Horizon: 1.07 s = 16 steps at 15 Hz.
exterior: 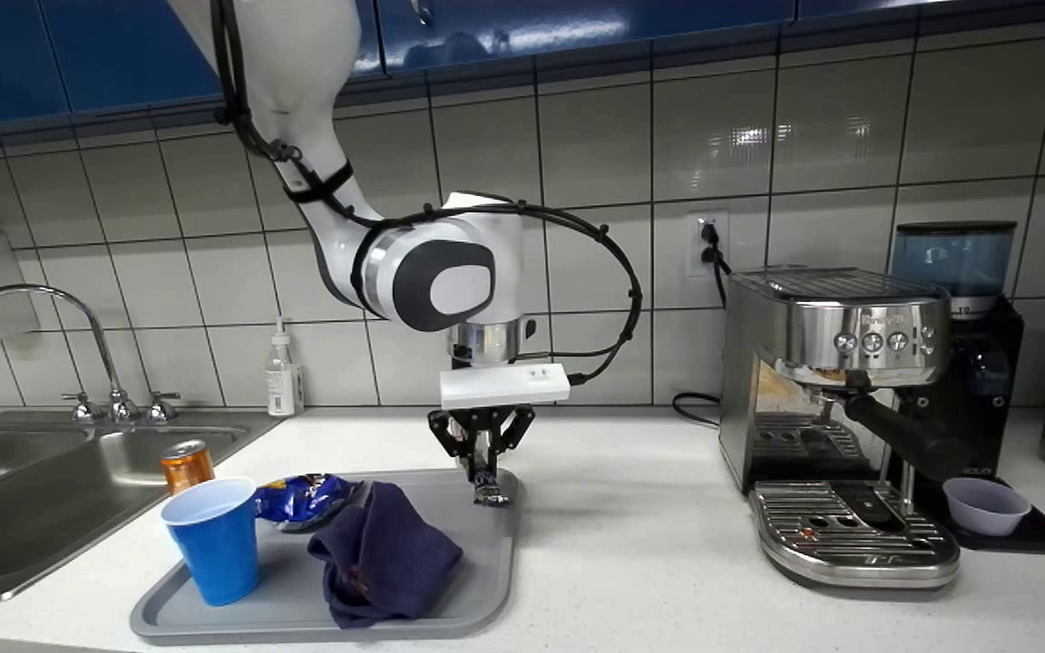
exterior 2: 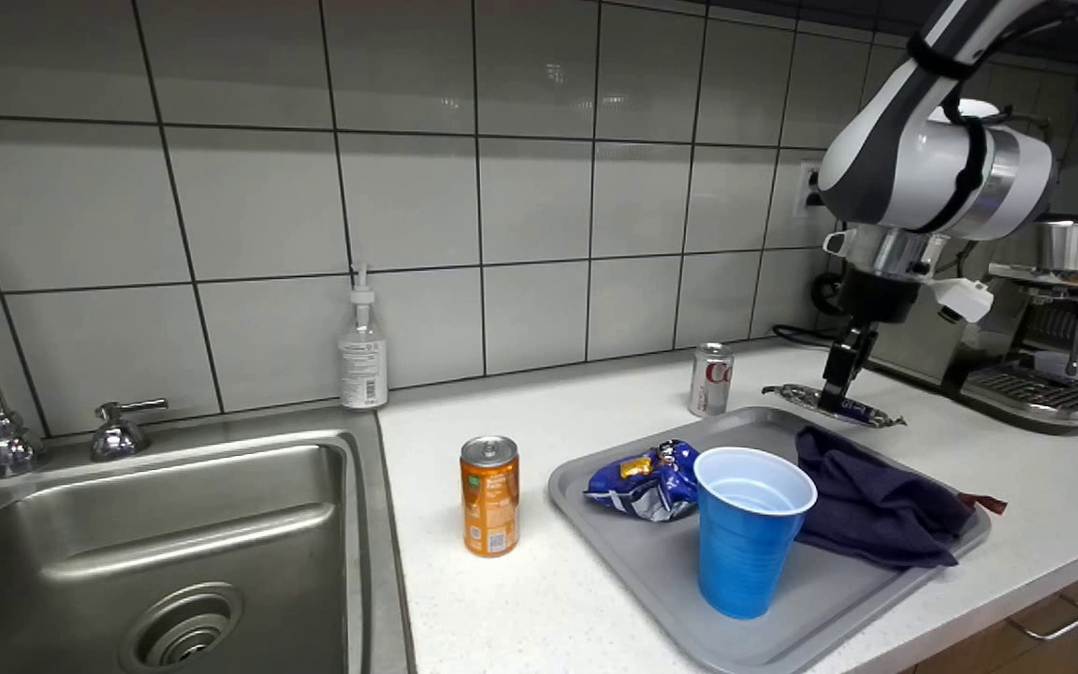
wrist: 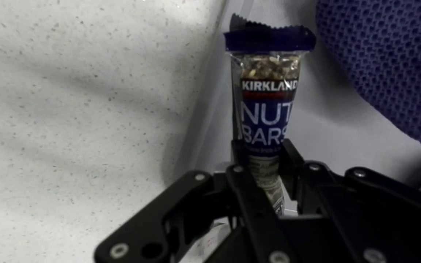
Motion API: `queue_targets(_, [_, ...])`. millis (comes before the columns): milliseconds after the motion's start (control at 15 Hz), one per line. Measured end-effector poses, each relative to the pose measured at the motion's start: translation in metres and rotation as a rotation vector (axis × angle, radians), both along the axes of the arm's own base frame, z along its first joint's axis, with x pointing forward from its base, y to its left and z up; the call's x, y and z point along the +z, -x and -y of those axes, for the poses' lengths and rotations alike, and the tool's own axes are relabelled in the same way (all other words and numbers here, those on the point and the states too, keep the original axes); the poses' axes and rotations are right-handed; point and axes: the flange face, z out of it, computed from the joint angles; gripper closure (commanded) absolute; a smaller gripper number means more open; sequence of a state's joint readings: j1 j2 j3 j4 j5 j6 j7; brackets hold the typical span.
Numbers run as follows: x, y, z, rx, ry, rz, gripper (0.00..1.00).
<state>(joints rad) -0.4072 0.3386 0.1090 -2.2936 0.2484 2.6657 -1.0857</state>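
pinching the nut bar [wrist: 265,113] between the fingers [wrist: 291,162], over the edge of the gray tray [exterior 2: 651,562] near the purple cloth [exterior: 391,562]. probably at the holding step tbh; seems to call for a steady squeeze next.

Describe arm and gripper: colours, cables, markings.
White Panda arm, dark grey joint cover, silver wrist collar, black strap. Black cables run along the arm, looping outward. White camera housing above a black Robotiq gripper with angular linkages, silver screw heads. No legible markings.
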Motion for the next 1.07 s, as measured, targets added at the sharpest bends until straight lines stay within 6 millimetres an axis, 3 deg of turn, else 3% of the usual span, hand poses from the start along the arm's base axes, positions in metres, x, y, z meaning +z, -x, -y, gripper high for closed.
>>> queue_targets(533, [-0.008,0.006,-0.04,0.104,0.014,0.019,0.93])
queue_targets(1067, [-0.022,0.001,-0.054,0.117,0.033,0.06,0.93])
